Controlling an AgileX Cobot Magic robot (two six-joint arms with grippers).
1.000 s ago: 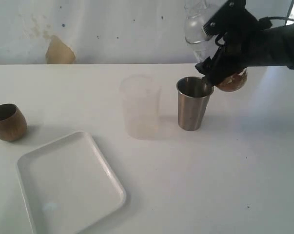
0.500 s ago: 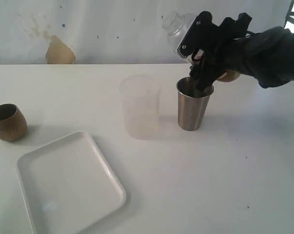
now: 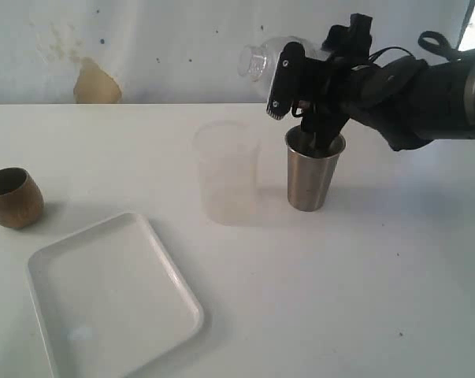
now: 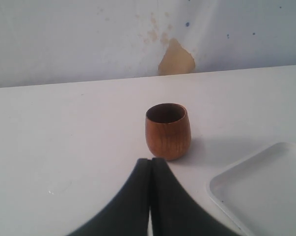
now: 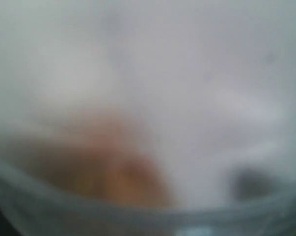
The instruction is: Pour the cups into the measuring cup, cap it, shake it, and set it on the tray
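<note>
My right gripper [image 3: 302, 77] is shut on the clear measuring cup [image 3: 261, 59], holding it tipped on its side in the air just above the steel tumbler [image 3: 313, 172]. In the right wrist view the clear cup wall [image 5: 148, 98] fills the picture as a blur with a brownish patch; the fingers are hidden. The wooden cup [image 3: 12, 197] stands at the table's left, and it stands upright [image 4: 168, 130] just beyond my left gripper [image 4: 150, 161], which is shut with nothing in it. The white tray [image 3: 111, 295] lies at the front left.
A frosted straight cup [image 3: 225, 169] stands just left of the steel tumbler. A corner of the tray [image 4: 265, 182] lies beside the left gripper. A stained wall [image 3: 95, 83] runs behind the table's far edge.
The right gripper has swung the measuring cup from nearly upright to lying sideways, its top end now pointing left. The other things have not moved.
</note>
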